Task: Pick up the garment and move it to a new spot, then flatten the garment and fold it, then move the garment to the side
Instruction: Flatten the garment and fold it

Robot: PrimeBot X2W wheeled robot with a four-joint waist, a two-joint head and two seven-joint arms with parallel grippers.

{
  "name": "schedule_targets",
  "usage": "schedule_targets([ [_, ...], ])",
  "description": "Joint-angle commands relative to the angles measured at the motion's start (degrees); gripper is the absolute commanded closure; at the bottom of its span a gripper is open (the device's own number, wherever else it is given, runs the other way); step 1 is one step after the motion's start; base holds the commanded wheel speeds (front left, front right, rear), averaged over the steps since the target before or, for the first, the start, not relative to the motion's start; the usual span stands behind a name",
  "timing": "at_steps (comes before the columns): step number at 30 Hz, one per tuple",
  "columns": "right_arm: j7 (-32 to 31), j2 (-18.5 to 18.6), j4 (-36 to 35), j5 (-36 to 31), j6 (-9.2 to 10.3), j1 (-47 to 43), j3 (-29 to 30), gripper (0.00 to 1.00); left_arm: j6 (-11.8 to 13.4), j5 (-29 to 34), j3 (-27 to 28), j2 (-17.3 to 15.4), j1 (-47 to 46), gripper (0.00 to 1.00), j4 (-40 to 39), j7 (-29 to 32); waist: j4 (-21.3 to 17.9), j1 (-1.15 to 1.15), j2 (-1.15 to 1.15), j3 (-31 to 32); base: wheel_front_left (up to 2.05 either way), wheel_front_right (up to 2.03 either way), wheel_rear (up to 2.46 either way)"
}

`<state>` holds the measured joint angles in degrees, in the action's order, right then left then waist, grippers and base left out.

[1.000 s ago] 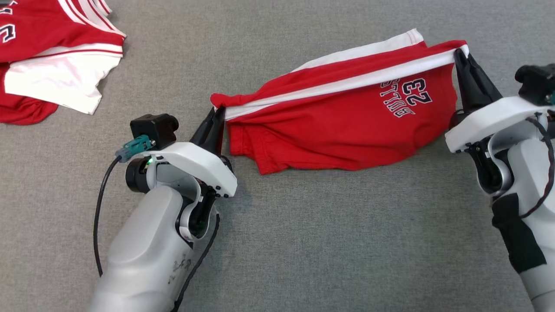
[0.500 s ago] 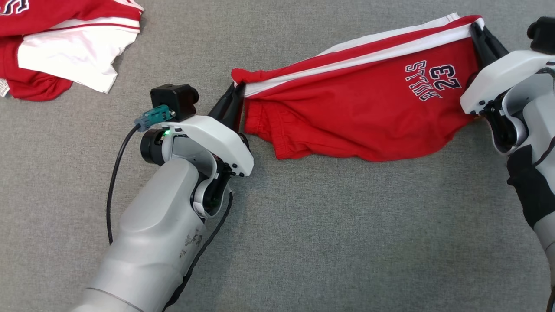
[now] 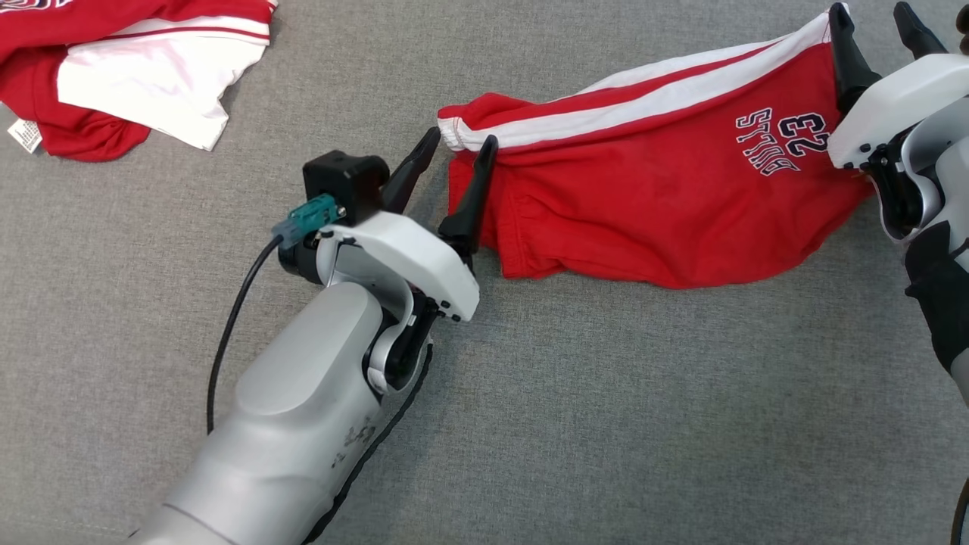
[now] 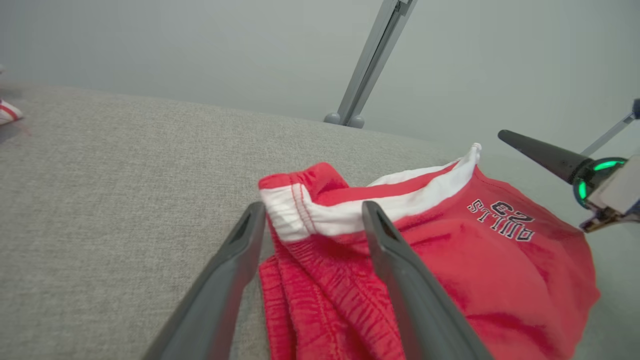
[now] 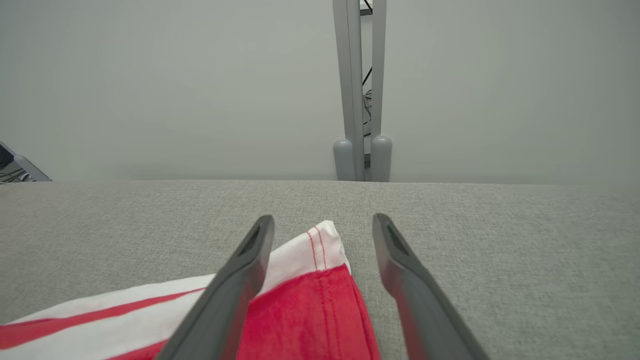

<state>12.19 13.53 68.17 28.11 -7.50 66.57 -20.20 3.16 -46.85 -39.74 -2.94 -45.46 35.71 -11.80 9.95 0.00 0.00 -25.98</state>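
The garment point(image 3: 651, 204) is a pair of red shorts with white side stripes and a "BULLS 23" print. It lies stretched out on the grey cloth surface point(image 3: 606, 416). My left gripper point(image 3: 463, 140) is open, its fingers straddling the left end at the waistband, whose white band point(image 4: 295, 215) shows between them. My right gripper point(image 3: 869, 11) is open at the garment's right corner, with the white-edged corner point(image 5: 320, 245) lying between its fingers. In the left wrist view, one finger point(image 4: 540, 150) of the right gripper shows beyond the garment point(image 4: 475, 260).
More red and white clothes point(image 3: 144, 83) lie piled at the far left of the surface. A grey metal post point(image 5: 360, 100) stands behind the surface's far edge against a plain wall. Bare grey cloth stretches in front of the garment.
Both grippers have gone from shut on the garment's ends to open, and the garment now lies released on the surface. The head camera has shifted too.
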Motion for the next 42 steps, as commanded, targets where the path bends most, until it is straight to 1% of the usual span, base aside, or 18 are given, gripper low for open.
schedule_targets([
  [1, 0.7, 0.2, 0.0, 0.6, 0.01, 0.2, -0.5, 0.0, 0.6, 0.7, 0.2, -1.2, 1.0, 0.0, -0.9, -0.7, -0.1, 0.0, 0.0, 0.2, 0.0, 0.0, 0.0],
  [10, 1.6, 1.9, -3.4, 3.4, 0.01, -2.6, -5.8, 0.0, 3.9, 4.8, 3.2, -6.4, 7.1, 0.0, -9.8, -3.3, -2.1, 0.0, 0.0, 2.4, 0.0, 0.0, 0.0],
  [17, -1.1, 3.3, -4.4, 6.3, 0.02, -7.5, -10.7, 0.0, 6.1, 9.1, 7.1, -9.3, 15.2, 0.0, -19.3, -3.4, -3.7, 0.0, 0.0, 5.1, 0.0, 0.0, 0.0],
  [20, -2.7, 3.6, -3.9, 7.9, 0.02, -9.5, -11.9, 0.0, 7.0, 10.6, 9.2, -9.4, 19.5, 0.0, -23.1, -3.4, -3.8, 0.0, 0.0, 5.9, 0.0, 0.0, 0.0],
  [21, -2.7, 3.6, -3.9, 7.9, 0.02, -9.5, -11.9, 0.0, 7.0, 10.6, 9.2, -9.4, 19.5, 0.0, -23.1, -3.4, -3.8, 0.0, 0.0, 5.9, 0.0, 0.0, 0.0],
  [26, -5.1, 3.3, -3.3, 10.1, 0.02, -11.7, -13.6, 0.0, 8.1, 12.5, 12.7, -9.1, 26.2, 0.0, -27.7, -3.4, -3.2, 0.0, 0.0, 6.7, 0.0, 0.0, 0.0],
  [31, -7.6, 2.8, 0.4, 11.3, 0.02, -11.1, -13.7, 0.0, 7.6, 13.8, 15.3, -8.1, 30.5, 0.0, -30.3, -3.5, -1.9, 0.0, 0.0, 6.8, 0.0, 0.0, 0.0],
  [36, -11.9, 1.2, 2.9, 12.3, 0.0, -11.6, -14.2, 0.0, 6.9, 14.7, 17.0, -7.3, 32.5, 0.0, -30.7, -3.5, -0.9, 0.0, 0.0, 7.1, 0.0, 0.0, 0.0],
  [37, -12.9, 0.6, 3.0, 12.7, -0.01, -12.0, -14.6, 0.17, 6.6, 15.1, 17.6, -7.0, 32.8, 0.0, -30.8, -3.5, -0.7, 0.0, 0.0, 7.3, 0.0, 0.0, 0.0],
  [38, -13.4, 0.3, 3.1, 13.0, 0.0, -12.3, -14.7, 0.51, 6.5, 15.3, 17.8, -6.9, 33.0, 0.0, -30.7, -3.5, -0.7, 0.0, 0.0, 7.5, 0.0, 0.0, 0.0],
  [39, -13.6, 0.0, 3.1, 13.4, 0.0, -12.5, -14.6, 0.6, 6.3, 15.3, 18.1, -6.8, 33.2, 0.0, -30.6, -3.5, -0.8, 0.0, 0.0, 7.6, 0.0, 0.0, 0.0],
  [40, -13.5, 0.0, 3.0, 13.6, 0.0, -12.6, -14.6, 0.72, 6.1, 15.6, 18.4, -6.7, 33.4, 0.0, -30.5, -3.5, -0.9, 0.0, 0.0, 7.7, 0.0, 0.0, 0.0],
  [41, -12.9, 0.0, 2.9, 13.8, 0.0, -12.6, -14.6, 0.95, 6.0, 15.8, 18.6, -6.6, 33.4, 0.0, -30.5, -3.5, -1.0, 0.0, 0.0, 7.9, 0.0, 0.0, 0.0],
  [42, -12.3, 0.0, 2.9, 14.0, 0.0, -12.6, -14.5, 1.0, 5.9, 15.9, 18.8, -6.5, 33.5, 0.0, -30.5, -3.5, -1.2, 0.0, 0.0, 8.1, 0.0, 0.0, 0.0],
])
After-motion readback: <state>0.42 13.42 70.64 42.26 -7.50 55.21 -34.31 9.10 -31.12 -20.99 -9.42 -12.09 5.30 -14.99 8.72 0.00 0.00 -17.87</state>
